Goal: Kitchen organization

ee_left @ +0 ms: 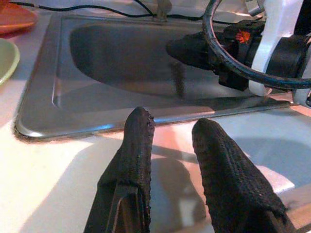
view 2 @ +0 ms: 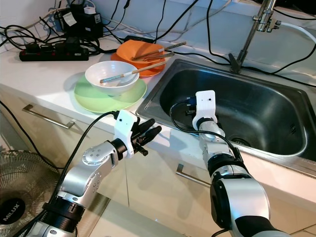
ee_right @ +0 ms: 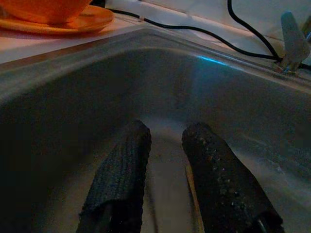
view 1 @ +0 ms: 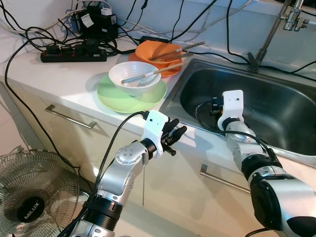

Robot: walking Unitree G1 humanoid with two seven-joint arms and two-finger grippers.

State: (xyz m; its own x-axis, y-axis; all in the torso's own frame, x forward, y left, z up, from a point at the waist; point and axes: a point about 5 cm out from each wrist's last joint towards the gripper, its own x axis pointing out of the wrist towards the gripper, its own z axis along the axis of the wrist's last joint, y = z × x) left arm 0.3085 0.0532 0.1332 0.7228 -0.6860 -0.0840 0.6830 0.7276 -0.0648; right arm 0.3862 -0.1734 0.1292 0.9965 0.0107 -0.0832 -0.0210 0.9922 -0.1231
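1. Two stacks of dirty dishes sat on the tabletop [view 1: 74, 84] left of the sink [view 1: 276, 98], none moved yet as far as I could judge.
2. Nearer stack: white bowl [view 1: 134, 76] on a green plate [view 1: 131, 96], with chopsticks [view 1: 153, 73] lying across the bowl rim.
3. Farther stack: orange bowl [view 1: 155, 52] on an orange plate [view 1: 165, 71], touching the green plate's far side, more chopsticks [view 1: 177, 51] resting in it.
4. My left gripper [view 1: 175, 136] hovered at the tabletop's front edge, just beside the sink's near-left corner. Jaws slightly parted, nothing between them, per the left wrist view [ee_left: 170, 160].
5. My right gripper [ee_right: 163, 170] was over the sink, at about rim height. Jaws a little apart, holding nothing. A thin pale stick-like shape lay under them; too dark to tell what it was.
6. The sink basin looked otherwise bare, with the faucet [view 1: 291, 15] at the back right.
7. A power strip [view 1: 74, 53] and tangled cables [view 1: 29, 37] sat at the tabletop's back left, and a fan [view 1: 34, 192] stood on the floor below.
8. My judgement: task barely started. Both stacks and both chopstick sets were left to shift, likely into the sink.
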